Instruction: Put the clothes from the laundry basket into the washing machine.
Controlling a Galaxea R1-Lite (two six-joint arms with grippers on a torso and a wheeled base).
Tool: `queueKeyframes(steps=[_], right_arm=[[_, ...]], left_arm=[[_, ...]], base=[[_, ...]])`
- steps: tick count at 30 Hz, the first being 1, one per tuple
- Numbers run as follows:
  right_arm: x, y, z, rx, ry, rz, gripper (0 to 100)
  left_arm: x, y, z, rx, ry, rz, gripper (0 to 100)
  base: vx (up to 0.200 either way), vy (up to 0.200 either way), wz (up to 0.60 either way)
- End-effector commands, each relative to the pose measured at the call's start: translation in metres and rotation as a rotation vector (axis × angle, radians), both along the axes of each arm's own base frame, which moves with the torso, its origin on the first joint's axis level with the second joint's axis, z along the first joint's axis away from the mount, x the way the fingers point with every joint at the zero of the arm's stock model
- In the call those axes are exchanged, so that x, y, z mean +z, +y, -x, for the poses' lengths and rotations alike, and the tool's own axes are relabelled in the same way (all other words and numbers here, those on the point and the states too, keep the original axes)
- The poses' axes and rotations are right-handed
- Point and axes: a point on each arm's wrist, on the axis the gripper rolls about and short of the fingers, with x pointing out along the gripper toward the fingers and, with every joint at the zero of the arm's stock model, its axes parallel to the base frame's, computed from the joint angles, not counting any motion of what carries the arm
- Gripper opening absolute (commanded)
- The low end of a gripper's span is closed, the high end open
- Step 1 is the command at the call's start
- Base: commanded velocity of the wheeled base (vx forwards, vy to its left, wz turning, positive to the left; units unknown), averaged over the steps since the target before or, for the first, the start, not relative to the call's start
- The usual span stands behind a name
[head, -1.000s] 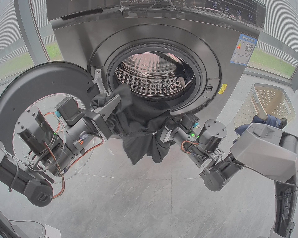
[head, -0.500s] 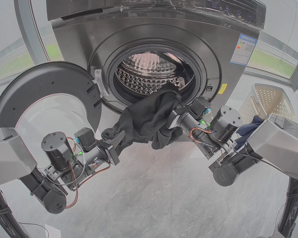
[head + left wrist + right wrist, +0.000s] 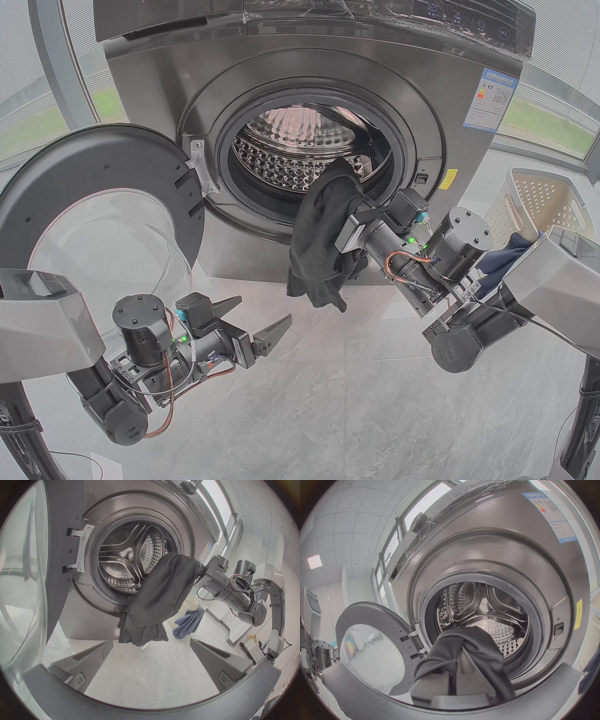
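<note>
A black garment [image 3: 322,240] hangs from my right gripper [image 3: 350,230], which is shut on it just in front of the lower right rim of the washing machine's drum opening [image 3: 300,150]. The cloth drapes over the fingers [image 3: 462,664] and hides their tips; its top edge reaches the opening's lip, the rest dangles outside. My left gripper [image 3: 265,310] is open and holds nothing, low over the floor below the round door [image 3: 94,181]. In the left wrist view the black garment [image 3: 162,595] hangs beyond the open fingers [image 3: 104,647].
The machine door stands swung open to the left. A white laundry basket [image 3: 550,200] sits tilted at the right of the machine, with a blue garment [image 3: 500,259] hanging from it. Grey tiled floor [image 3: 312,406] lies free in front.
My left gripper has let go of the black garment, opened, and dropped down and back. The right gripper has risen toward the drum opening, and the cloth now hangs from it alone.
</note>
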Motion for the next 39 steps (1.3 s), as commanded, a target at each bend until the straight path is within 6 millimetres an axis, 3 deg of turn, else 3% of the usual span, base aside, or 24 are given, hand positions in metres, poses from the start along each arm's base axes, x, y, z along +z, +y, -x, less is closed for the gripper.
queueKeyframes(steps=[1, 4, 7, 18, 23, 33, 39], right_arm=[[-0.002, 0.003, 0.002, 0.008, 0.005, 0.001, 0], [-0.003, 0.006, 0.003, 0.017, 0.008, 0.002, 0], [-0.004, 0.007, 0.004, 0.02, 0.01, 0.004, 0], [-0.001, 0.015, 0.011, 0.044, 0.007, -0.002, 0], [0.0, 0.017, 0.014, 0.051, 0.007, -0.002, 0], [0.003, 0.037, 0.039, 0.104, 0.03, -0.021, 0], [0.003, 0.035, 0.043, 0.112, 0.041, -0.017, 0]], left_arm=[[0.0, -0.008, -0.006, -0.013, -0.015, 0.007, 100], [0.017, -0.02, -0.019, -0.028, -0.097, 0.058, 100], [0.022, -0.03, -0.025, -0.051, -0.13, 0.079, 100], [-0.004, -0.063, -0.049, -0.08, -0.128, 0.076, 100], [-0.008, -0.067, -0.059, -0.072, -0.142, 0.081, 100], [-0.017, -0.081, -0.09, 0.015, -0.198, 0.105, 100], [-0.02, -0.081, -0.104, 0.078, -0.221, 0.121, 100]], base=[[0.0, 0.0, 0.0], [0.0, 0.0, 0.0], [0.0, 0.0, 0.0], [0.0, 0.0, 0.0], [0.0, 0.0, 0.0], [0.0, 0.0, 0.0], [0.0, 0.0, 0.0]])
